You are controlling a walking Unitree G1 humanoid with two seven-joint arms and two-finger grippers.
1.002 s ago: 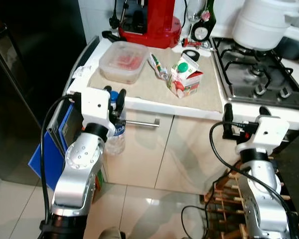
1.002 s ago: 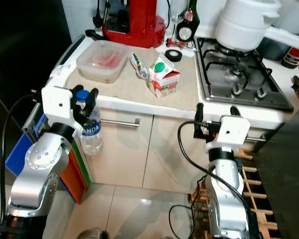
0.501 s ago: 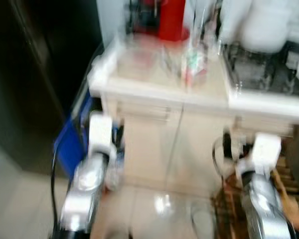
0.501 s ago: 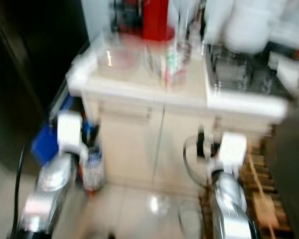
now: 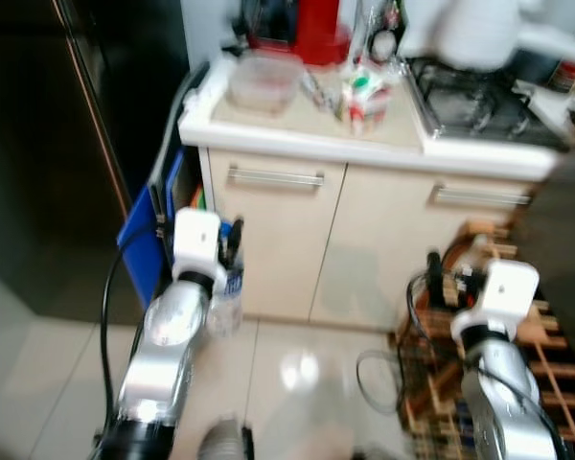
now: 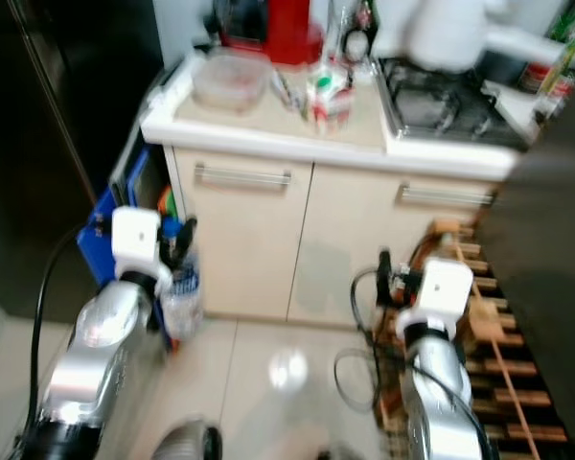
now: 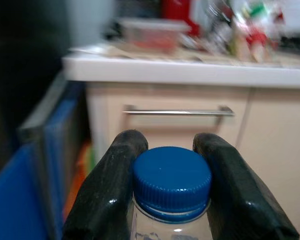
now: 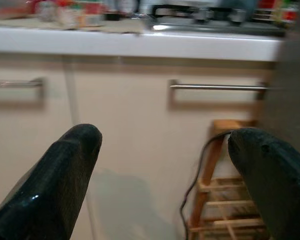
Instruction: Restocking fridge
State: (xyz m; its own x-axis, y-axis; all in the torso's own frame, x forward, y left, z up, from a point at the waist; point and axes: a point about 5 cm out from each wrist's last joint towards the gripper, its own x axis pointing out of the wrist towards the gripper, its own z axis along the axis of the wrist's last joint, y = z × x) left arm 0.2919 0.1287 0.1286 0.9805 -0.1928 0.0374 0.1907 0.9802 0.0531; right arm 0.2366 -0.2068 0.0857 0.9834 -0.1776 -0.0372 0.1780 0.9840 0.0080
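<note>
The left pincer (image 7: 170, 200) holds a clear water bottle (image 5: 224, 299) by the neck, its two black fingers (image 7: 110, 195) pressed against either side of the blue cap (image 7: 172, 181). The bottle hangs upright at the left of the scene, low in front of the cream cupboard doors (image 5: 273, 244) and just right of some flat blue boards (image 5: 146, 244) that stand between the cupboard and the dark fridge (image 5: 48, 144) on the far left.

The right pincer (image 8: 165, 180) is spread wide with nothing between its fingers; it sits at the right, near a wooden rack (image 6: 503, 355) on the floor, pointing at the cupboard door with a metal handle (image 8: 217, 87).

On the desk (image 5: 297, 139) farther away lie a clear plastic box (image 5: 262, 79), a small carton with a green cap (image 5: 357, 96) and, behind them, a red appliance (image 5: 316, 29). To the right of these is a gas hob (image 5: 479, 96) with a white pot (image 5: 474, 29) on it. The floor (image 5: 278, 374) is pale glossy tile. The head views are slightly blurred.
</note>
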